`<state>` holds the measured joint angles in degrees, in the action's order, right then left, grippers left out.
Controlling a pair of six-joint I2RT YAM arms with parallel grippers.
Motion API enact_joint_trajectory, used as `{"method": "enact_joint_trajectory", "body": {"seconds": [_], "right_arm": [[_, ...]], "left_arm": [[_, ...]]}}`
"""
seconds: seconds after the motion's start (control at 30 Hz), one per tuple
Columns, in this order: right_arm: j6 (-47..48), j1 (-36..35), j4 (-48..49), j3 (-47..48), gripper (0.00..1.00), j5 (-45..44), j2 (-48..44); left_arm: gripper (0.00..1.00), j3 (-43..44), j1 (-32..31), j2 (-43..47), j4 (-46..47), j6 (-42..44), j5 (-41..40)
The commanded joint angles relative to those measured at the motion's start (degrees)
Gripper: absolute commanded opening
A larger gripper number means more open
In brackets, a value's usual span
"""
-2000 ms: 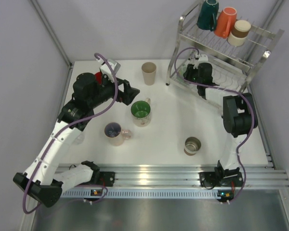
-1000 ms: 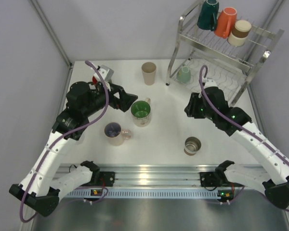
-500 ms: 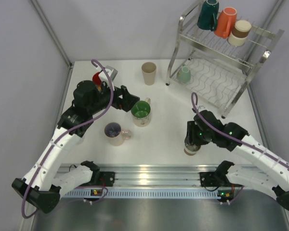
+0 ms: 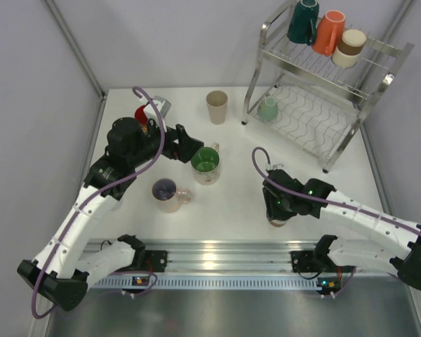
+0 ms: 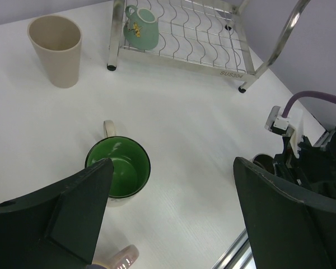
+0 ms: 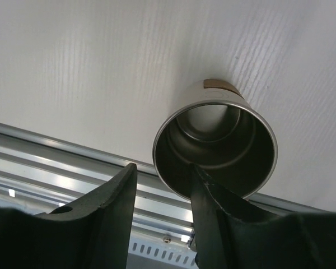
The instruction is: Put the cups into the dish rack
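Note:
The dish rack (image 4: 395, 55) stands at the back right. A teal cup (image 4: 303, 21), an orange cup (image 4: 328, 32) and a white-and-brown cup (image 4: 349, 47) sit on its top tier, and a mint cup (image 4: 268, 109) on its lower tier. On the table stand a beige cup (image 4: 217, 107), a green-lined mug (image 4: 205, 163), a pinkish mug (image 4: 168, 195) and a steel cup (image 6: 229, 109). My right gripper (image 6: 162, 168) is open and straddles the steel cup's rim, one finger inside and one outside. My left gripper (image 5: 172, 168) hangs wide open just left of the green-lined mug (image 5: 119, 171).
A red cup (image 4: 141, 113) shows behind the left arm at the back left. The aluminium rail (image 4: 224, 256) runs along the table's front edge, just in front of the steel cup. Grey walls close in the table's left and back sides.
My right arm has drawn back from the rack's lower tier, leaving the mint cup there, and has come down over the steel cup. The left arm has hardly moved.

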<state>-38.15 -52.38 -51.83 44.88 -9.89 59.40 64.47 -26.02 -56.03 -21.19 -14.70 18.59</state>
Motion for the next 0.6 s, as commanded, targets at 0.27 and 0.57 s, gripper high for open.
{"method": "enact_joint_trajectory", "body": {"seconds": [0.27,0.57], "right_arm": [[2.2,-1.1,10.5,-0.2,0.36,1.4,-0.1],[3.1,-1.1,11.7,3.1,0.35,0.5,0.0]], "left_arm": [[0.92,0.1,0.0,-0.2,1.2,-0.3,1.4],[0.82,-1.8,-0.7,-4.1,0.1,-5.9,4.9]]}}
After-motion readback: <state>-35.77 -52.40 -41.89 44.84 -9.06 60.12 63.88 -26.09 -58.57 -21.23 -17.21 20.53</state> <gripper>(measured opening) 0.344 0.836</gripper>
